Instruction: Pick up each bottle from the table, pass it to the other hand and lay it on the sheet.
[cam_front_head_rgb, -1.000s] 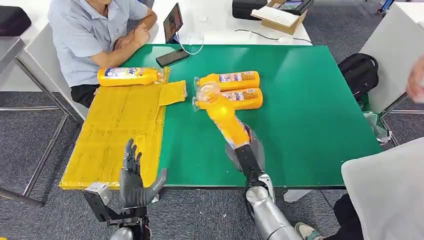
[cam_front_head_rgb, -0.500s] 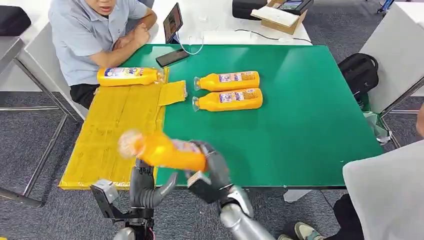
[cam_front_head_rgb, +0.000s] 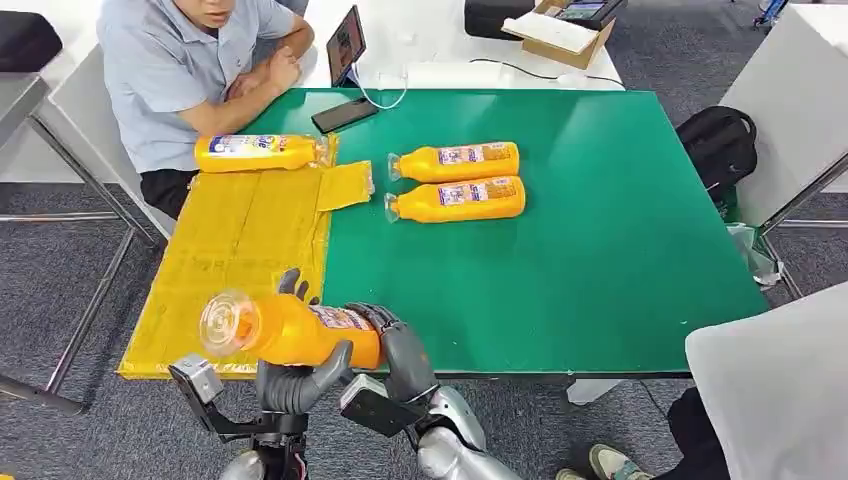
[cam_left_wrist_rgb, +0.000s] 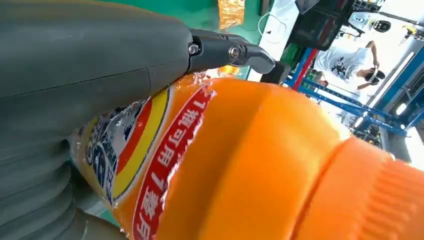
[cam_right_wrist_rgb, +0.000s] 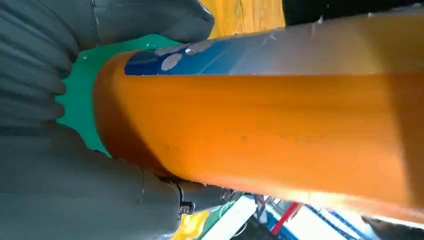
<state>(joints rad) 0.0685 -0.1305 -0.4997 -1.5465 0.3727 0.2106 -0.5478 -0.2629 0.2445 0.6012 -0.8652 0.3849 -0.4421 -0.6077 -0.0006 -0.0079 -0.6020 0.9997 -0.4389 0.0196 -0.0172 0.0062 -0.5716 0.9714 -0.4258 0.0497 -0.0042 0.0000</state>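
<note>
1. Since half a second ago, the held orange bottle (cam_front_head_rgb: 290, 330) has come a little higher and nearer the robot, now lying crosswise over the near edge of the yellow sheet (cam_front_head_rgb: 235, 250), clear cap end toward the robot's left.
2. Right robot hand (cam_front_head_rgb: 395, 345) is clamped round the bottle's base end; the right wrist view shows its grey thumb and fingers wrapped about the orange body.
3. Left robot hand (cam_front_head_rgb: 295, 375) is under the bottle's middle, thumb up against it and fingertips showing above it. I cannot tell whether it grips the bottle or merely cups it.
4. In the left wrist view the bottle's label (cam_left_wrist_rgb: 150, 150) shows a red band with white Chinese characters, a yellow stripe and a blue patch; the wording is not legible to me.
5. One more bottle (cam_front_head_rgb: 262, 152) lies on the sheet's far end, near a seated person (cam_front_head_rgb: 185, 60).
6. Two bottles (cam_front_head_rgb: 455, 161) and (cam_front_head_rgb: 458, 199) lie side by side on the green desk (cam_front_head_rgb: 600, 250), caps toward the sheet; their small labels are too small to read.
7. A dark phone (cam_front_head_rgb: 343, 114) lies at the desk's far edge.
</note>
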